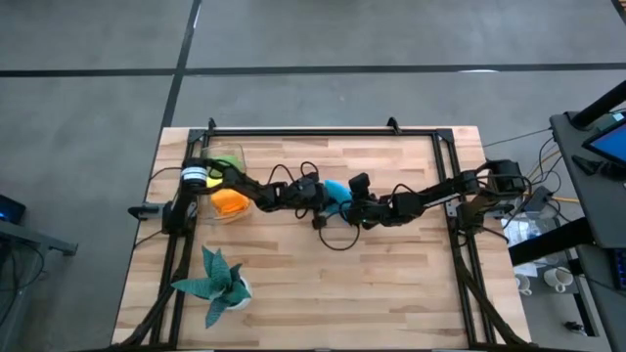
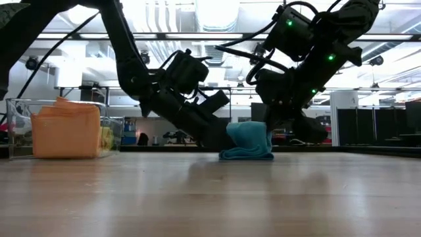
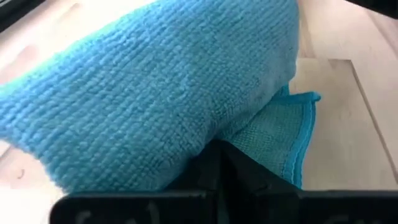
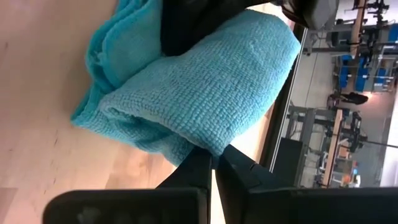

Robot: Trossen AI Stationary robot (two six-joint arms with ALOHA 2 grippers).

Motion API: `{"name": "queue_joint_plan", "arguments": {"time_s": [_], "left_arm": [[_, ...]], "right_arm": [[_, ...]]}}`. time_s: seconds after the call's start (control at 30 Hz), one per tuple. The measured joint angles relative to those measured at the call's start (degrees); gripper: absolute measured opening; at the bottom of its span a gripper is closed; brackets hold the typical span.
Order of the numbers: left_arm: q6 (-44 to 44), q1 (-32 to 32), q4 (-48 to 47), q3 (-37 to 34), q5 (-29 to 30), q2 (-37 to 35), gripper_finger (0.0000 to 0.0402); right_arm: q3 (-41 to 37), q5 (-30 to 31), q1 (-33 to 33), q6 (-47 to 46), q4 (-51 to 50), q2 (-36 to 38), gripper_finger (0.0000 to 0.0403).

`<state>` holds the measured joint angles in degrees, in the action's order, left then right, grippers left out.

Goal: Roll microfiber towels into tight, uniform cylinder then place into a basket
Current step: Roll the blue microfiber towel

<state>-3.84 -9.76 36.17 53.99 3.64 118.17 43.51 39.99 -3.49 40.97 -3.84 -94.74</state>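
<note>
Both arms are meeting over the middle of the wooden tabletop (image 1: 391, 284), where the blue towel (image 1: 337, 195) is lying in a loose, partly rolled bundle. In the low view the blue towel (image 2: 248, 141) is resting on the wood, rounded on top with a flatter layer spread beneath it.

The left tool (image 1: 323, 198) is reaching in from the left side and is pressing against the bundle with its fingers closed together; the left wrist view is showing the dark fingers (image 3: 214, 177) meeting in a point right under the towel's fold, touching the cloth (image 3: 161, 93), though I cannot tell whether any fabric is pinched between them. The right tool (image 1: 358, 203) is coming in from the right side, and its fingers (image 4: 198, 168) are likewise drawn together with only a thin slit between them, touching the lower edge of the roll (image 4: 205, 87).

Near the back left corner of the tabletop the clear basket (image 1: 241, 156) is holding the orange towel (image 1: 230, 202) and the lime green towel (image 1: 225, 163); a yellow one is peeking out beside the orange in the low view. A teal plant (image 1: 217, 282) in a white pot is standing near the front left corner.
</note>
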Motion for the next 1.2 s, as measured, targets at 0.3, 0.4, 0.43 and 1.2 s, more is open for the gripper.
{"name": "queue_joint_plan", "arguments": {"time_s": [0.3, 0.4, 0.43, 1.2], "left_arm": [[-2.8, 0.0, -10.3, -0.1, 0.0, -4.7, 0.0000], [-3.3, 0.1, -11.9, -0.5, -0.3, -6.3, 0.0000], [-4.2, 0.1, -12.0, -0.5, -0.5, -6.7, 0.0000], [-8.6, 0.4, -11.6, -8.2, -2.2, -22.6, 0.0000]], "right_arm": [[0.0, 0.4, -0.3, 0.8, -0.3, 0.0, 0.0009], [0.0, 0.7, -0.3, 2.6, -0.3, 0.0, 0.0009], [0.0, 0.7, -0.3, 2.6, -0.3, 0.0, 0.0009], [0.3, 2.3, -1.7, 7.4, 0.3, 0.2, 0.0008]]}}
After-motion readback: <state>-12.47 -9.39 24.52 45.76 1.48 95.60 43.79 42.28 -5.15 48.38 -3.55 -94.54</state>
